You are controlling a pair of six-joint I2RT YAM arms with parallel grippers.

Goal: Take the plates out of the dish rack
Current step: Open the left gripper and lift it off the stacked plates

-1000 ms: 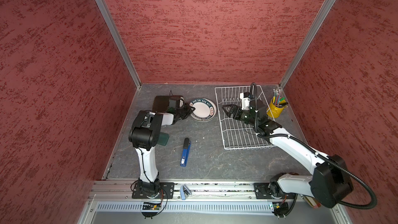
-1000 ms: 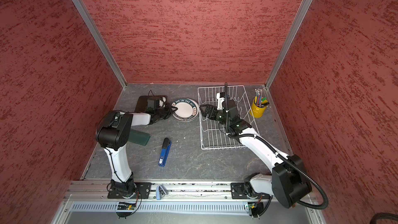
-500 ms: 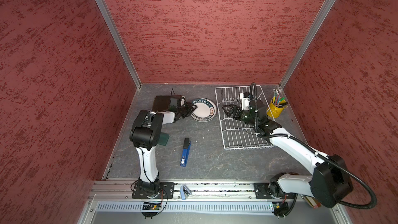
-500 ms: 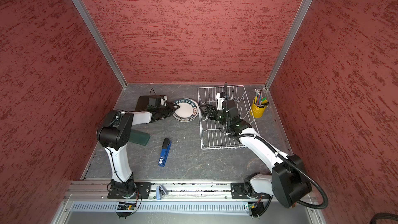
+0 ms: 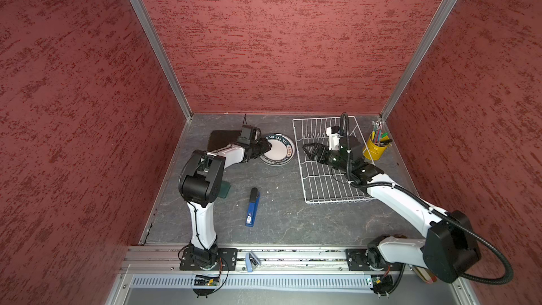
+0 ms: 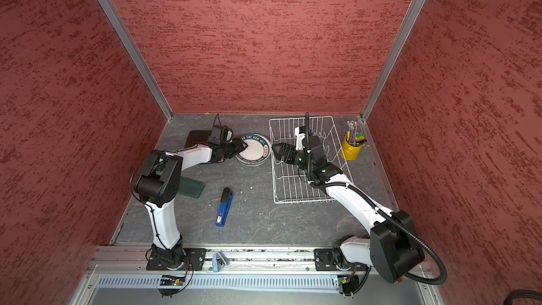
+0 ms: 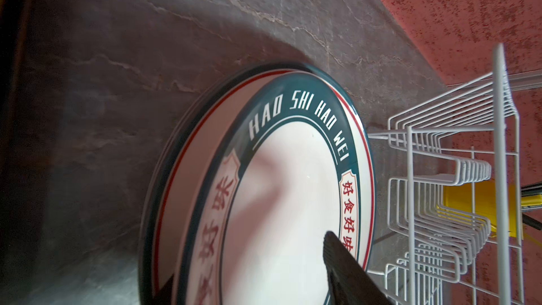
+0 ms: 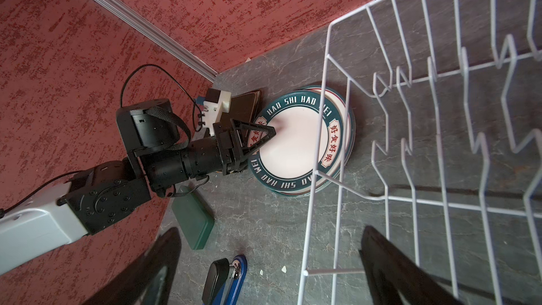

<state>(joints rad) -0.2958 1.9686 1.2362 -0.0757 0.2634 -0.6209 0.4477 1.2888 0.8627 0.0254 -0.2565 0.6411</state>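
Plates: none stands in the rack; all that show lie on the table (image 5: pixel 281 218) to its left
Square plates (image 5: pixel 220 140): dark stack lying flat at far left, partly hidden by the left wrist
Left fingers (image 7: pixel 349 274): apart, straddling the left rim of the top round plate, one above its face, one low at its edge
Round plates (image 5: pixel 278 151): at least two stacked face up, just left of the rack, the top one slightly off centre
Step, as judged: letting go of the top plate; best to back out low and level so neither finger drags the rim
Dish rack (image 5: pixel 319 183): no plates visible inside
Right fingers (image 8: pixel 387 262): wide apart, empty, over the rack's left edge, apart from the plates
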